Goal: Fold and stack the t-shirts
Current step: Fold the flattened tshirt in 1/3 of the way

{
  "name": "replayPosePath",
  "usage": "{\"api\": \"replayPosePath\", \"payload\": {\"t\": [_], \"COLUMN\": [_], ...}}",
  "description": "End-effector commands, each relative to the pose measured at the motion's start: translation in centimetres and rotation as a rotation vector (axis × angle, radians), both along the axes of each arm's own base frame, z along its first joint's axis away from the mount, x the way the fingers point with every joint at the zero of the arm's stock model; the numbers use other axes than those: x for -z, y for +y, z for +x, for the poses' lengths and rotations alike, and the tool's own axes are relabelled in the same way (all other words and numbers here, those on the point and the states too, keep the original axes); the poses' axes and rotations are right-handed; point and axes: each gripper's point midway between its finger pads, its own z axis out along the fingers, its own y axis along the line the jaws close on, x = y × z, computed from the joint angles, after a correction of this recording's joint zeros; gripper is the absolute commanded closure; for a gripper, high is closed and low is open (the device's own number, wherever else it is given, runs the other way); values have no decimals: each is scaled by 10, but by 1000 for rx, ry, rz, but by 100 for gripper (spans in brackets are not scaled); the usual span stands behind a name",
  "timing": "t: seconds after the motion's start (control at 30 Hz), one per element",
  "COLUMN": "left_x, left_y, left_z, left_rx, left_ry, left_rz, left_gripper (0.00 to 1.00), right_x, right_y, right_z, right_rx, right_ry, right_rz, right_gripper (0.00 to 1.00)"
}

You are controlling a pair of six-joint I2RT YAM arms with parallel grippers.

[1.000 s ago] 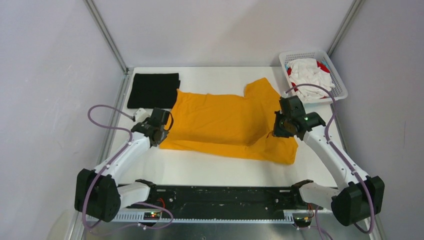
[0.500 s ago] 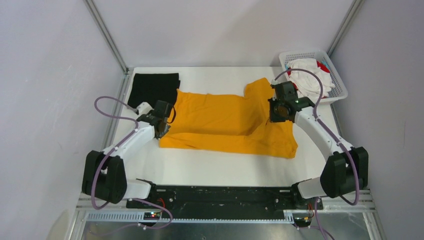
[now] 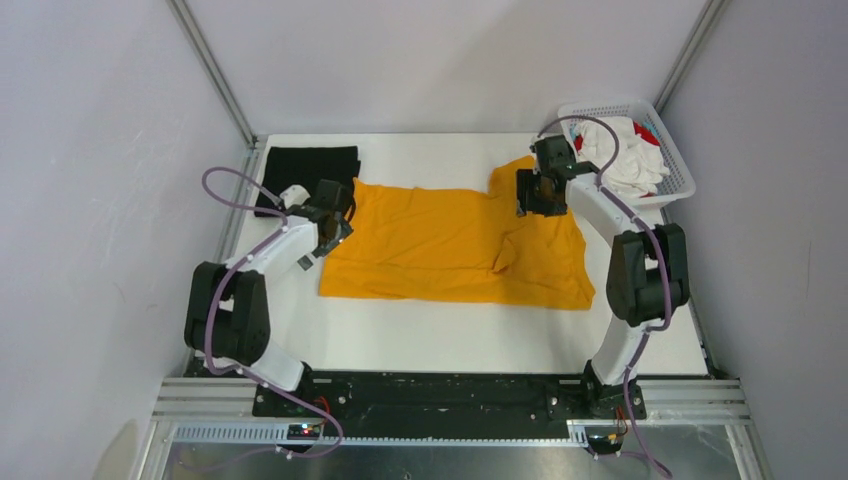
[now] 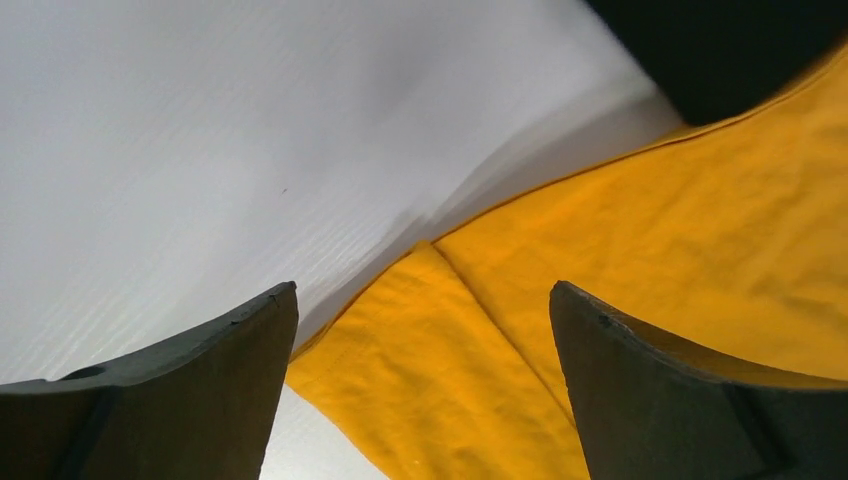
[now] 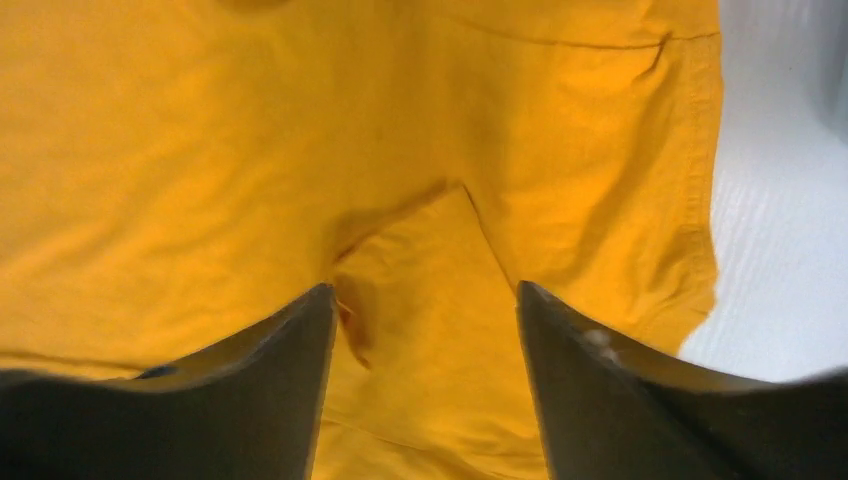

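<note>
A mustard-orange t-shirt [image 3: 450,240] lies folded lengthwise across the middle of the table. My left gripper [image 3: 338,222] hovers open over its left end. In the left wrist view a folded orange corner [image 4: 640,230] lies between the spread fingers [image 4: 423,300], untouched. My right gripper [image 3: 535,198] hangs open over the shirt's far right sleeve area. The right wrist view shows only orange cloth [image 5: 300,130] under the parted fingers [image 5: 425,295]. A folded black t-shirt [image 3: 305,178] rests at the far left, its corner showing dark [image 4: 730,40]. White t-shirts [image 3: 625,160] and a red one [image 3: 648,132] sit bunched in the basket.
The white mesh basket [image 3: 608,104] stands at the far right corner beside the right arm. Metal frame posts and grey walls close in the table on three sides. Bare white tabletop [image 3: 450,340] runs between the shirt and the arm bases.
Both arms swung away from the near edge toward the far side, carrying the shirt's near edge over. Both grippers, shut on cloth before, have opened and let it go.
</note>
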Motion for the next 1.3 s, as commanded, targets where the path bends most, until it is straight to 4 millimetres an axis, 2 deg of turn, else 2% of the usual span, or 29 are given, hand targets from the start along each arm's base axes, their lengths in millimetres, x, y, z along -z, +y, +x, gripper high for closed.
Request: {"api": "replayPosePath", "payload": {"t": [0.0, 0.03, 0.07, 0.1, 0.13, 0.17, 0.2, 0.23, 0.27, 0.3, 0.4, 0.43, 0.47, 0.57, 0.73, 0.97, 1.1, 1.17, 1.27], "left_x": [-44, -49, -44, -48, -42, -42, -37, -35, -32, -30, -24, -19, -17, 1, 29, 37, 35, 32, 31], "left_y": [4, 4, 2, 0, -4, -7, -12, -17, -22, -29, -56, -65, -74, -91, -100, -93, -86, -84, -81], "left_z": [10, 8, 2, 0, -5, -7, -10, -12, -13, -14, -11, -12, -10, -9, -4, -7, -11, -11, -10], "left_rx": [21, 26, 38, 48, 63, 83, 105, 133, 154, 185, 272, 308, 335, 389, 408, 387, 377, 377, 371], "left_ry": [-121, -137, -124, -135, -120, -115, -100, -89, -79, -70, -69, -54, -60, -18, 49, 64, 55, 45, 39], "left_rz": [12, 3, -9, -21, -41, -47, -63, -63, -74, -77, -122, -125, -145, -177, -190, -164, -142, -131, -118], "left_gripper": [0, 0, 0, 0, 0, 0, 0, 0, 0, 0, 0, 0, 0, 0, 0, 0, 0, 0, 0], "right_x": [-42, -45, -49, -46, -45, -36, -19, -26, -14, -18, 2, 3, 14, 24, 37, 22, -2, -6, 9], "right_y": [-5, -7, -6, -5, -2, 5, 7, 16, 17, 25, 41, 46, 47, 61, 88, 128, 149, 147, 120], "right_z": [29, 21, 19, 5, 1, -17, -33, -37, -48, -50, -69, -68, -71, -69, -64, -26, -6, -6, -17], "right_rx": [96, 117, 131, 148, 152, 143, 138, 124, 129, 131, 104, 99, 113, 77, 28, -46, -90, -88, 4], "right_ry": [-126, -132, -149, -137, -143, -108, -68, -85, -56, -60, 9, 7, 33, 52, 77, 25, -35, -55, -16], "right_rz": [12, 21, 37, 72, 100, 158, 178, 239, 256, 320, 417, 442, 445, 480, 520, 571, 574, 504, 377], "right_gripper": [7, 4, 1, 1, 1, 1, 0, 1, 1, 1, 1, 1, 1, 1, 1, 1, 1, 1, 0]}}
